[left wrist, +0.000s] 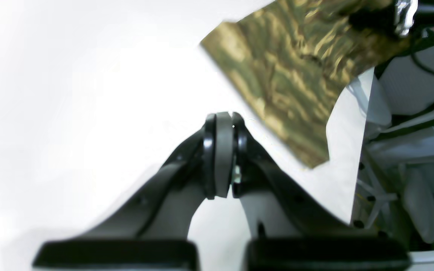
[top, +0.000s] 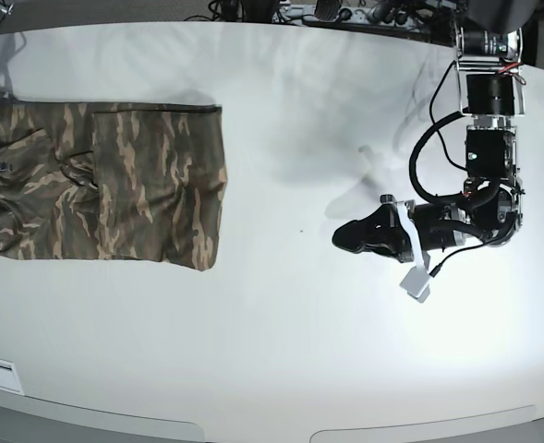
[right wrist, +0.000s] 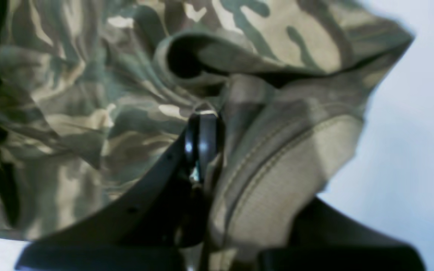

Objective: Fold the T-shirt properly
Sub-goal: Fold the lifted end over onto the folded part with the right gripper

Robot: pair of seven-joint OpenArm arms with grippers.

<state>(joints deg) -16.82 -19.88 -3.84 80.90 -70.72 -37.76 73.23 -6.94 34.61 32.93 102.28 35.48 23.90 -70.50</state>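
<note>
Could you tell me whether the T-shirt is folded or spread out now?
Partly folded: the T-shirt lies as a rectangle with a flap doubled over its middle, its collar end bunched in the right gripper.

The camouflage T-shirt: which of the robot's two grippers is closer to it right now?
The right gripper: it is pinched shut on the T-shirt by the tan collar. The left gripper is shut on nothing, over bare table, well apart from the cloth.

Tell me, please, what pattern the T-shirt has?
Green, brown and tan camouflage on the T-shirt; base view.

Soft, wrinkled camouflage cloth for the shirt (top: 114, 185), ribbed at the collar (right wrist: 285, 177); smooth matt white on the table (top: 281, 323); glossy black plastic fingers (left wrist: 209, 150)
</note>
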